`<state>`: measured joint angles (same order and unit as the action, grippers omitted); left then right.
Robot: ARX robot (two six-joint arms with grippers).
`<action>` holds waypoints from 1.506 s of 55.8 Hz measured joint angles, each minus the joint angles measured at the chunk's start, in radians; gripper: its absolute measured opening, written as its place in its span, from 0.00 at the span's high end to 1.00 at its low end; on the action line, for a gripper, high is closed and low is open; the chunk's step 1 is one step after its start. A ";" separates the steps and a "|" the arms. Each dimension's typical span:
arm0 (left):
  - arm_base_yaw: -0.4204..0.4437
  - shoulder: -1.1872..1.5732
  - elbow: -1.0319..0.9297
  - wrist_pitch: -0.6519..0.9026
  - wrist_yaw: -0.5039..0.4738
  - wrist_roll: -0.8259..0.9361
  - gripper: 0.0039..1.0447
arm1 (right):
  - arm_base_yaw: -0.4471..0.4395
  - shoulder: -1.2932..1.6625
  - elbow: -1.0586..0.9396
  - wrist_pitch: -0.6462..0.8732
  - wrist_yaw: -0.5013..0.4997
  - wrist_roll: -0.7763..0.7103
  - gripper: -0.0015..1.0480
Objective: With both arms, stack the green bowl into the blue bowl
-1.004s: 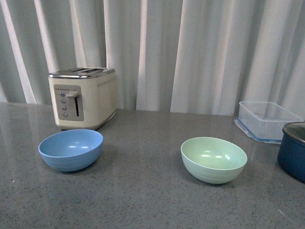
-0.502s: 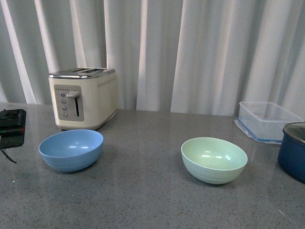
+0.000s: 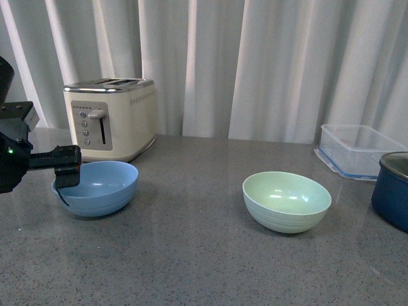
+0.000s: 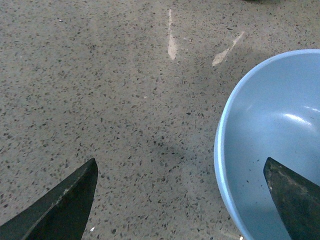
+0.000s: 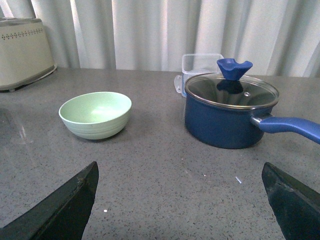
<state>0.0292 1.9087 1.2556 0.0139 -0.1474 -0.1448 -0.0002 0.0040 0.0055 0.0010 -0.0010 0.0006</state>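
Observation:
The blue bowl [image 3: 99, 188] stands upright on the grey counter, at the left, in front of the toaster. My left gripper [image 3: 65, 180] is at its left rim. In the left wrist view the gripper [image 4: 180, 165] is open and straddles the bowl's rim [image 4: 220, 150]: one finger [image 4: 295, 200] is over the inside, the other [image 4: 65, 207] over bare counter. The green bowl [image 3: 287, 201] stands upright at the right of centre, empty. My right gripper [image 5: 180, 167] is open and empty, low over the counter, some way short of the green bowl [image 5: 95, 114]. It does not show in the front view.
A cream toaster [image 3: 111, 124] stands behind the blue bowl. A clear plastic container [image 3: 357, 150] sits at the back right. A dark navy pot [image 3: 392, 197] with a glass lid [image 5: 231, 90] and a long handle [image 5: 290, 127] stands right of the green bowl.
My left arm has come in from the left edge and now reaches the blue bowl's left rim. Both bowls stay where they were.

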 joint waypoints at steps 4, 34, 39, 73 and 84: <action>-0.007 0.023 0.018 0.000 -0.008 0.000 0.06 | 0.000 0.000 0.000 0.000 0.000 0.000 0.10; -0.044 0.146 0.125 -0.053 -0.060 -0.063 0.45 | 0.000 0.000 0.000 0.000 0.000 0.000 0.10; -0.050 0.146 0.124 -0.052 -0.059 -0.083 0.59 | 0.000 0.000 0.000 0.000 0.000 0.000 0.10; -0.084 0.063 0.072 -0.043 -0.055 -0.176 0.93 | 0.000 0.000 0.000 0.000 0.000 0.000 0.10; -0.145 0.030 0.093 -0.061 -0.055 -0.205 0.93 | 0.000 0.000 0.000 0.000 0.000 0.000 0.10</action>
<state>-0.1158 1.9388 1.3491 -0.0467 -0.2024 -0.3500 -0.0002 0.0040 0.0055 0.0010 -0.0010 0.0006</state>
